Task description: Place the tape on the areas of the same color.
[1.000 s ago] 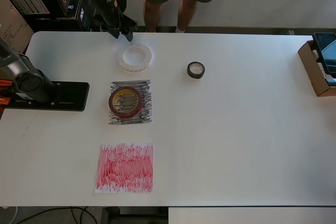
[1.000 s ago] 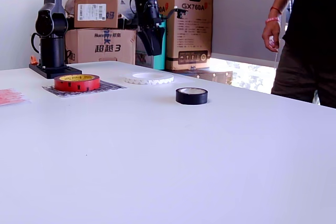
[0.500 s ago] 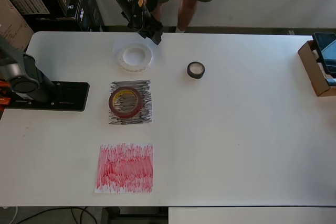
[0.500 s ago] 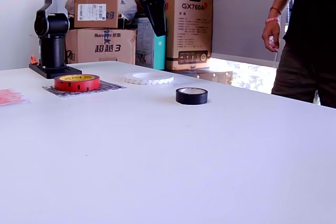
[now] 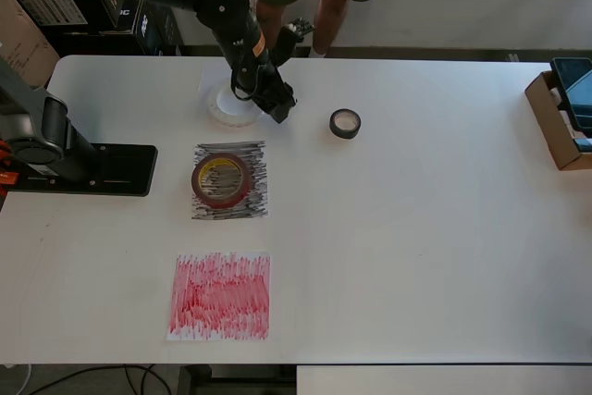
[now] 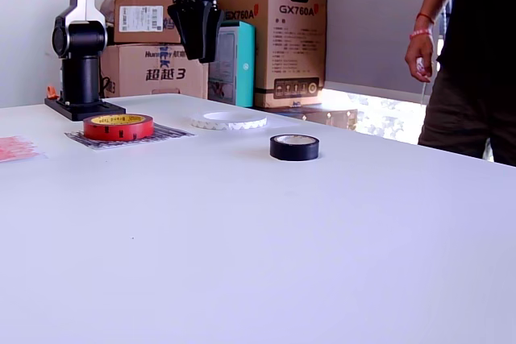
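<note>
Hand raised above white roll, black roll well apart

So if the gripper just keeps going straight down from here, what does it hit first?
Probably the bare white table, beside the translucent-white tape ring; the gripper hangs well above, and depth is unclear.

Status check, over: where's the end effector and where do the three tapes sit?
End effector airborne, carrying nothing, jaw state unclear. Red tape on black sheet, wrong color. White tape and black tape untouched. Red sheet bare.
</note>
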